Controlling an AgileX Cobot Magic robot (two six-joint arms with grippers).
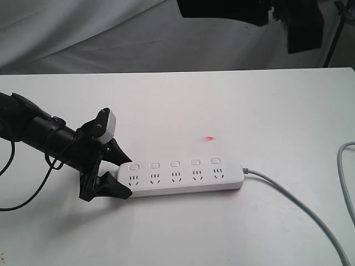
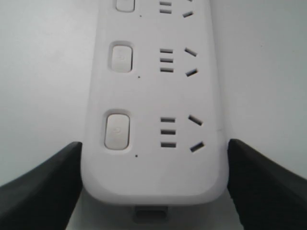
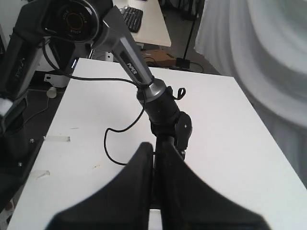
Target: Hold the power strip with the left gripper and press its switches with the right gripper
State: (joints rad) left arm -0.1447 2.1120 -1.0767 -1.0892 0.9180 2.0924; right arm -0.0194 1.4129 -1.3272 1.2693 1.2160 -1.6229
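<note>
A: The left gripper [image 1: 125,176]?
B: Its two black jaws pinch one rounded end of the single power strip [image 1: 188,178], one jaw on each long side.
A: And the strip?
B: Flat on the white table [image 1: 233,111] (face up): five sockets [image 1: 176,177], five switches [image 1: 175,164] in a row, one grey cord [image 1: 299,202] at the other end.
A: The right gripper [image 3: 153,148]?
B: Two fingers pressed together (a thin seam between), up over the table.
</note>
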